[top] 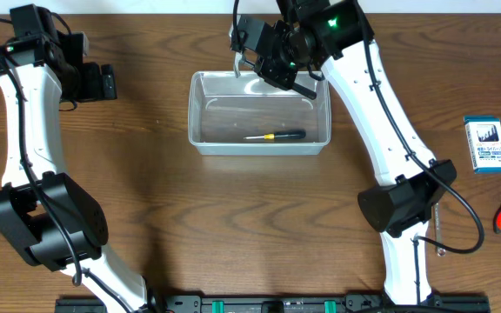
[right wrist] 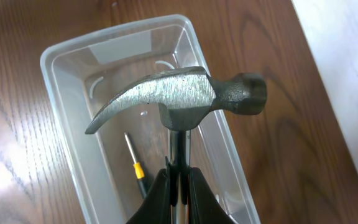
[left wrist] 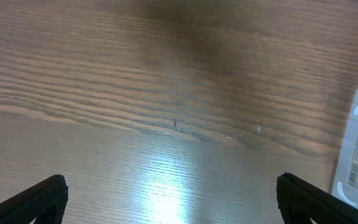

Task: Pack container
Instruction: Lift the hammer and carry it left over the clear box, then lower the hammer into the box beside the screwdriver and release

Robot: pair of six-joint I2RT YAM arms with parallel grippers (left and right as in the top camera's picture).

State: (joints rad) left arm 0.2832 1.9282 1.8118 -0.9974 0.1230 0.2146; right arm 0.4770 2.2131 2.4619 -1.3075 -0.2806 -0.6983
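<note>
A: State of the left claw?
B: Spread wide, empty, well apart at 9 o'clock of the container
A: And the container?
B: Clear tub on the table, long axis 9 to 3 o'clock, screwdriver inside
A: The right claw?
B: Pinching a hammer by its handle above the tub's 12 o'clock edge; tub floor lies toward 6 o'clock, so this arm is nearer

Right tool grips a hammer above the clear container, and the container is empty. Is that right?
Not quite: the container is not empty. A screwdriver with a black-and-yellow handle lies on its floor, seen in the overhead view. The right tool does grip the hammer above it.
</note>
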